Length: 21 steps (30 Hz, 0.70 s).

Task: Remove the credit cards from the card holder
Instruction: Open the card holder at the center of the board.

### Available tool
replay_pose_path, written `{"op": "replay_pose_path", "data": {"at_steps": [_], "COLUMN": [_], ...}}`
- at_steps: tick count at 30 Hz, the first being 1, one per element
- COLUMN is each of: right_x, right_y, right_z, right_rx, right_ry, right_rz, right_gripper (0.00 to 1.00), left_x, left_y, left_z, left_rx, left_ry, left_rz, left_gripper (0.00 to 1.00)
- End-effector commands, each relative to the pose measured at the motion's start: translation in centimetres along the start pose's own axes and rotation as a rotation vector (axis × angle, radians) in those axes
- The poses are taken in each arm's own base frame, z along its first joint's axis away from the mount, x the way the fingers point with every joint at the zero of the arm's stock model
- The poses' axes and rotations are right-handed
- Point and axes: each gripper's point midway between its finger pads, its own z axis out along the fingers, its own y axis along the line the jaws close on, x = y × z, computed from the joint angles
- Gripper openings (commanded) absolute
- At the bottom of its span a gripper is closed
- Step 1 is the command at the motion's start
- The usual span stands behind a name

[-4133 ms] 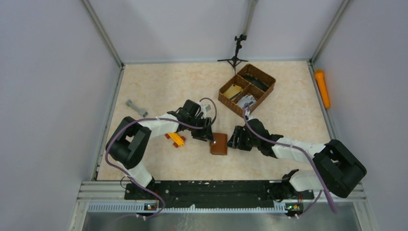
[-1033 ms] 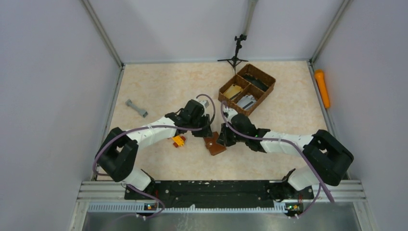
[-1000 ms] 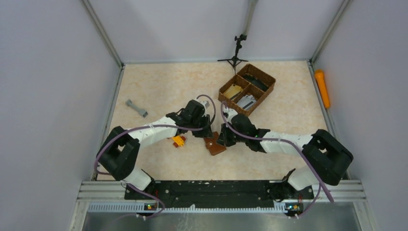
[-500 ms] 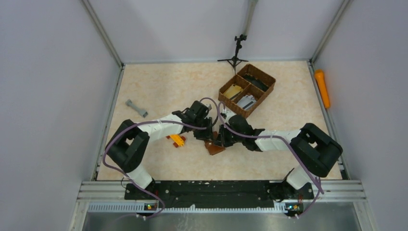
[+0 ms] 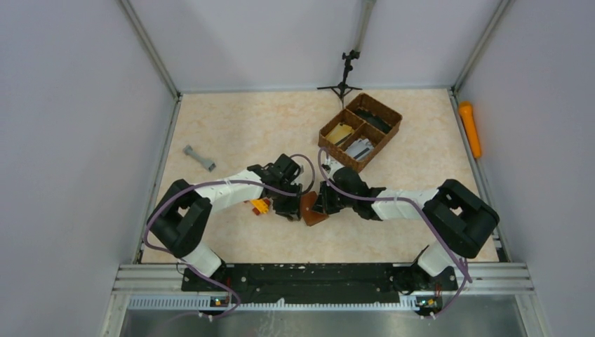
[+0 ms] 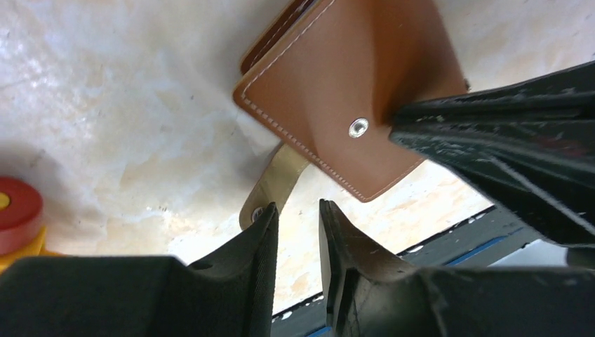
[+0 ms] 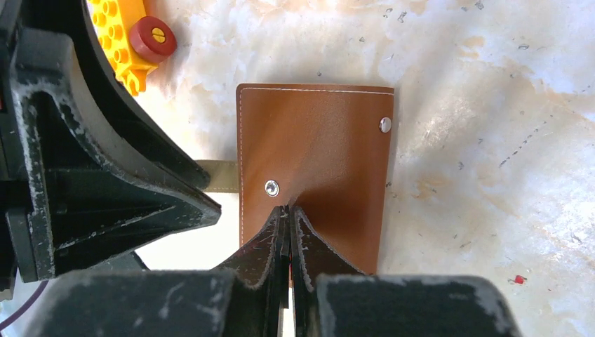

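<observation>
Progress judged early: no credit cards are seen anywhere outside the card holder point(image 5: 313, 208), which lies folded, brown outer face up, near the middle of the table point(image 5: 231, 126) and a little toward the near edge, between the two grippers. Its strap tab point(image 6: 277, 182) is seen undone, sticking out flat from under the left edge, so the closure appears to be released already. Right gripper point(image 7: 286, 217) is fully closed with nothing between the jaws; its tips are pressed down on the top face just beside the snap stud point(image 7: 271, 187), apparently to pin the holder. Left gripper point(image 6: 298, 232) is held narrowly open just beside the end of the tab, with nothing visibly between its fingers. A yellow toy block point(image 7: 133, 42) lies just left of the holder; a woven basket point(image 5: 382, 105) stands just beyond it toward the far edge, a little to the right. Left to do, by this reading: the flap to be lifted open and every card drawn out.
</observation>
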Motion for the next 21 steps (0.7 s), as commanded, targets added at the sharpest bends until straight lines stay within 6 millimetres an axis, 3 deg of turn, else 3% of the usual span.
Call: {"op": "replay_pose_path", "data": {"at_steps": [1, 7, 14, 18, 21], "right_x": [-0.1, -0.2, -0.3, -0.2, -0.2], "right_y": [-2.4, -2.3, -2.0, -1.7, -1.7], "right_z": [0.3, 0.2, 0.1, 0.2, 0.2], "right_rx": [0.102, 0.098, 0.083, 0.065, 0.068], "right_ry": [-0.002, -0.004, -0.01, -0.006, -0.005], "right_rz": [0.006, 0.002, 0.0, 0.002, 0.0], "right_gripper": [0.0, 0.0, 0.0, 0.0, 0.0], "left_x": [1.4, 1.3, -0.1, -0.5, -0.6], "left_y": [1.6, 3.3, 3.5, 2.3, 1.7], "left_z": [-1.4, -0.9, -2.1, -2.0, -1.3], "left_rx": [-0.085, -0.173, -0.19, -0.124, -0.082], "left_ry": [0.014, 0.001, -0.111, -0.127, -0.117], "left_rz": [0.012, -0.011, -0.03, -0.031, -0.036], "left_gripper": [0.33, 0.36, 0.51, 0.59, 0.59]}}
